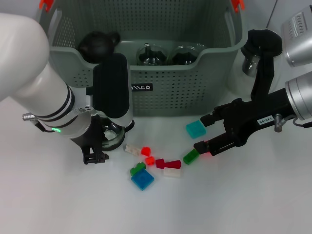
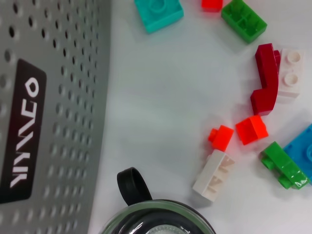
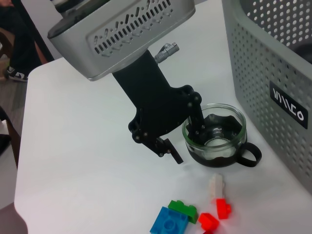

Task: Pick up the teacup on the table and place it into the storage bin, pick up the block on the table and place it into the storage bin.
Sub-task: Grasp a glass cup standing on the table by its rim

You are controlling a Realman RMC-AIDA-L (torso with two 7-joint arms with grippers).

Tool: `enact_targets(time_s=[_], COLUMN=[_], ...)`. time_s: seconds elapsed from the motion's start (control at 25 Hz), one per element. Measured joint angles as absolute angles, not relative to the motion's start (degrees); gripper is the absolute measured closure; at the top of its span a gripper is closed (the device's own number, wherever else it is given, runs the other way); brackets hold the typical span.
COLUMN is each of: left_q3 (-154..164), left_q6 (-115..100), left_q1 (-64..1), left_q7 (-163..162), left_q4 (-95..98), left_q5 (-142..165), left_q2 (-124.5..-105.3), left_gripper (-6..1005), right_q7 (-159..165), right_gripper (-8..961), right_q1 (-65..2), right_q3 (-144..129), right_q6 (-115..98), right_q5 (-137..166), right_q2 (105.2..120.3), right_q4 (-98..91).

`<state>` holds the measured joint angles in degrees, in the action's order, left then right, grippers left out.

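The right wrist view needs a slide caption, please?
Left hand straddles the glass teacup's rim beside the storage bin.

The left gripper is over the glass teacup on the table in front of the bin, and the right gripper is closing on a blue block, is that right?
Not quite. The head view shows the right gripper open at a teal block, not closing. The left gripper is at the glass teacup before the storage bin, as you said.

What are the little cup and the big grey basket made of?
The teacup looks like clear glass with a dark band and black handle: you see through its shiny wall. The storage bin looks like matte grey-green moulded plastic, perforated with rows of holes.
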<state>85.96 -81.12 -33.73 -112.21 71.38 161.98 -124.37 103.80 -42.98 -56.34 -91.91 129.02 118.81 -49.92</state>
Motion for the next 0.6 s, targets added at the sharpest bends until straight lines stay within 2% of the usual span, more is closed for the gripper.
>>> enact_targets(time_s=[0.44,0.6], left_q3=[86.02,85.95], left_q6=[-81.12,-81.15], left_q1=[-33.94,-33.98], left_q7=[-112.24,-112.33], left_q4=[71.8,71.87], left_q5=[161.99,161.98], left_q2=[-124.45,-124.45], left_gripper=[683,786], right_q7=[103.72,103.71], right_gripper=[59,59], right_q1=[-42.89,-42.89], right_q3=[-56.24,-56.17], right_q6=[-91.88,-91.84], right_q5=[129.02,129.02], right_q2=[118.74,118.67], right_q4=[-49.92,-49.92])
